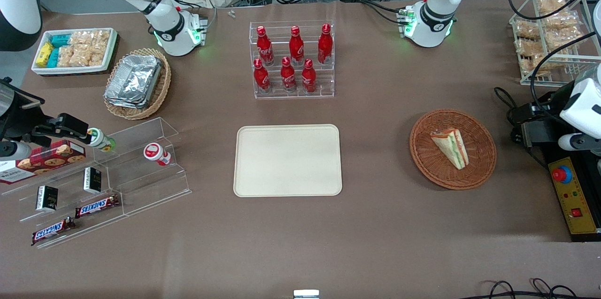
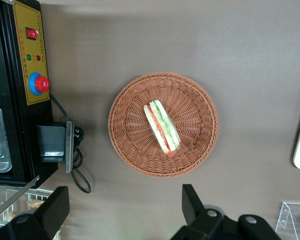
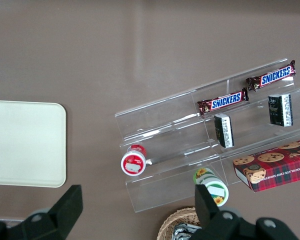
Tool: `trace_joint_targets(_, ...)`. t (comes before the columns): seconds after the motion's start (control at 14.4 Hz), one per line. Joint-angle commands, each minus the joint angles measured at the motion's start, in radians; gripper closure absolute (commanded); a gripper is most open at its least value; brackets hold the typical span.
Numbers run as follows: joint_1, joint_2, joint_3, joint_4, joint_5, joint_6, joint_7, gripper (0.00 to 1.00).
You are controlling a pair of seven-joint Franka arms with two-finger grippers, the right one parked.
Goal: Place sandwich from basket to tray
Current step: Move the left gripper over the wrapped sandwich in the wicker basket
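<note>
Well above the sandwich in its basket, the tool hangs spread.

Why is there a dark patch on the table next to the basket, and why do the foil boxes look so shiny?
Front view: the basket throws a soft shadow on the cloth, and the foil containers bounce the light as glare. Left wrist view: the open gripper hangs above the basket, the sandwich looks sharp, and a broad shadow darkens the table.
</note>
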Motion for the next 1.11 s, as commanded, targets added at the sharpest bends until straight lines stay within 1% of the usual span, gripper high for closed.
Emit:
trace_joint_targets(0.0, -0.004, 0.009, 0.003, 0.029, -0.014, -0.001, -0.011, 0.00)
trace_joint_targets(0.28, -0.008, 0.006, 0.000, 0.009, 0.002, -0.002, -0.007, 0.00)
trace_joint_targets(0.49, -0.004, -0.035, 0.003, -0.089, -0.017, -0.001, -0.017, 0.00)
trace_joint_targets(0.56, -0.004, -0.056, 0.004, -0.137, -0.016, 0.017, -0.022, 0.00)
trace_joint_targets(0.63, -0.004, -0.093, 0.003, -0.212, -0.016, 0.071, -0.031, 0.00)
trace_joint_targets(0.83, -0.008, -0.223, 0.000, -0.511, -0.017, 0.313, -0.199, 0.00)
trace_joint_targets(1.04, -0.008, -0.231, -0.002, -0.626, -0.019, 0.398, -0.249, 0.00)
